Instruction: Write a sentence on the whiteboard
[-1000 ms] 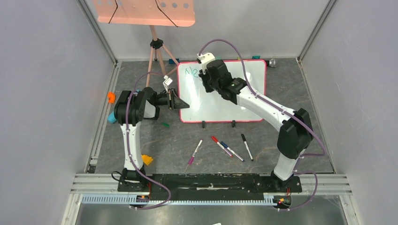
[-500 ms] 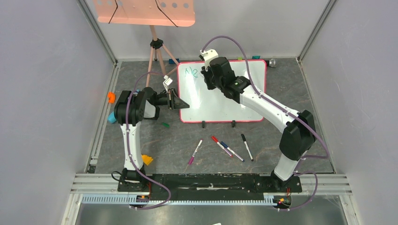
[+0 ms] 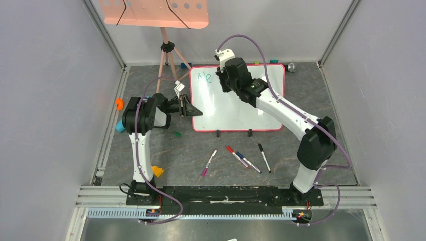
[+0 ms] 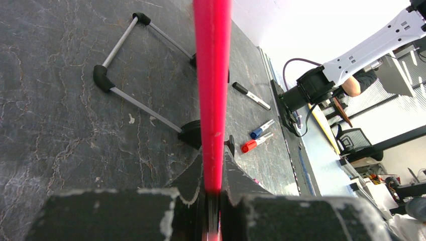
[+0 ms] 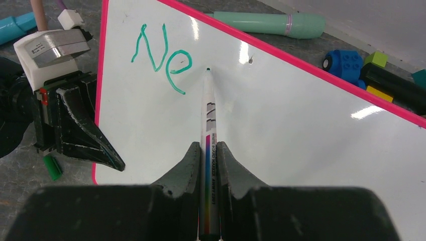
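whiteboard (image 3: 236,108) sits at the far middle of the tabletop, long axis running left to right along the far edge, feet on its near side. left gripper (image 3: 187,107) is clamped on the board's left pink frame. sentence (image 5: 160,64) so far reads "ne", green, at the board's far-left corner. right gripper (image 5: 206,148) pinches a marker (image 5: 208,115), tip pointing toward the far edge, just right of the e.

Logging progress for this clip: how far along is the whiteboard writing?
Done: green "Ne" at the whiteboard's top left. In hand: right gripper shut on a marker, tip just right of the "e"; left gripper clamps the board's pink frame. Left: the rest of the sentence.
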Controlling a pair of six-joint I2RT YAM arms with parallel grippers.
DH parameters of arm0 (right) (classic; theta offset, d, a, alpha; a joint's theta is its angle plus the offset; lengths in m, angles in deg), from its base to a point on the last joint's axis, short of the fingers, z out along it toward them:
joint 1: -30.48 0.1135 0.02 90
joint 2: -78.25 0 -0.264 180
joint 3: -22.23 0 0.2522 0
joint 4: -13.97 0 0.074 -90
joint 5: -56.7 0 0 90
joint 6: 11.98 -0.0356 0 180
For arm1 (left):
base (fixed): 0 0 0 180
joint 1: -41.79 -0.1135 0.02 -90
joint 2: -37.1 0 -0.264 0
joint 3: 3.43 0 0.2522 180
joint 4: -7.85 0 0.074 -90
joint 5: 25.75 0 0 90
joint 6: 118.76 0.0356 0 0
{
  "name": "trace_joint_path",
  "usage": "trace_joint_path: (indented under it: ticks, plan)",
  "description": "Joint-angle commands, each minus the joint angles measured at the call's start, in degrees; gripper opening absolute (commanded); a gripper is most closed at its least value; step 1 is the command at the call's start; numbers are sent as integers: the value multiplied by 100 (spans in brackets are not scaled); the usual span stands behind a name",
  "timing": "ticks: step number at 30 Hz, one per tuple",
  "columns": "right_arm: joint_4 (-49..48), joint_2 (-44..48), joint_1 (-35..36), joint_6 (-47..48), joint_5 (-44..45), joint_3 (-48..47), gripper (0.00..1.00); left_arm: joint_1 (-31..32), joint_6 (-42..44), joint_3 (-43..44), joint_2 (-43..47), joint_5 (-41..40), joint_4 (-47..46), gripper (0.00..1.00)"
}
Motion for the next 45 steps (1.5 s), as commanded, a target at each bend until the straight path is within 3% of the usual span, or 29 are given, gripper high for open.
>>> trace_joint_path:
  ticks: [1,12,29,45]
  plan:
    - [-94,-140,-14,61,-75,-365,0,37,284,38,-194,-258,-260,2]
    - [-37,-281,-25,33,46,-392,0,37,284,38,-193,-249,-260,2]
    - [-153,307,-31,7,92,596,0,37,285,38,-191,-245,-260,2]
    - [-106,-114,-175,-14,379,22,0,37,299,21,-174,-242,-260,2]
